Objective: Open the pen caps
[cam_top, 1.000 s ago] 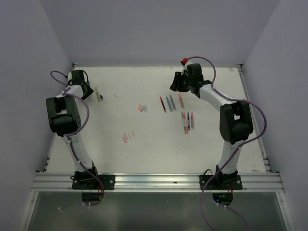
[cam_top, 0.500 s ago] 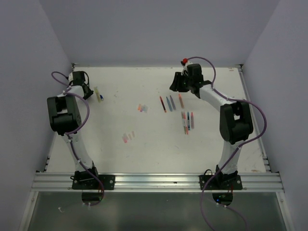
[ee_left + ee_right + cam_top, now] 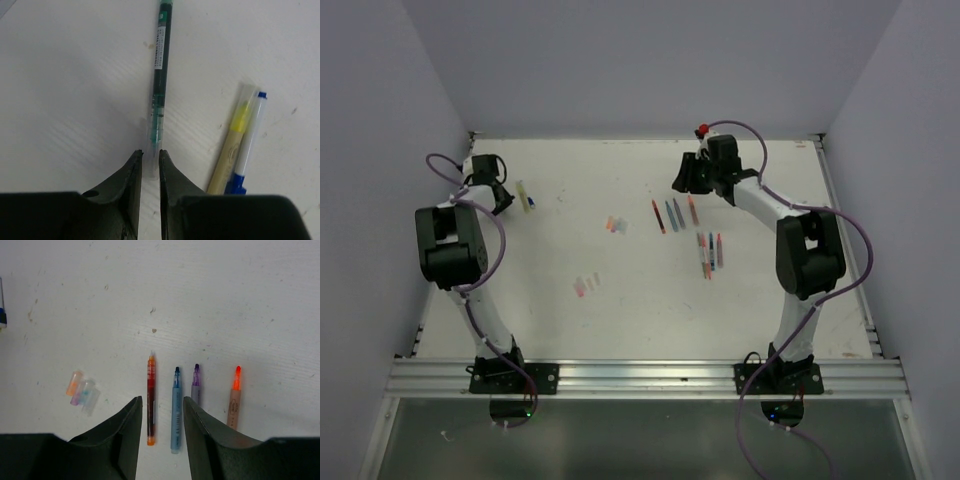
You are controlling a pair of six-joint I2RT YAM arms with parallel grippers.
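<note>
In the left wrist view a green pen (image 3: 161,60) lies on the white table, its clear cap (image 3: 153,142) pointing at me. My left gripper (image 3: 150,156) is closed narrowly, with the end of that cap between its fingertips. Next to it lie a yellow pen (image 3: 231,150) with a clear cap and a white pen (image 3: 251,130) with a blue cap (image 3: 235,184). My right gripper (image 3: 161,407) is open above an uncapped red pen (image 3: 150,400) and a blue pen (image 3: 175,410). Loose clear caps (image 3: 82,392) lie to the left.
Uncapped purple (image 3: 195,385) and orange (image 3: 234,397) pens lie right of the blue one. In the top view another group of pens (image 3: 708,252) and more loose caps (image 3: 586,284) lie mid-table. The left gripper (image 3: 498,195) is near the left wall, the right gripper (image 3: 682,180) near the back.
The left arm has shifted slightly toward the front. The right arm and the pens have not moved.
</note>
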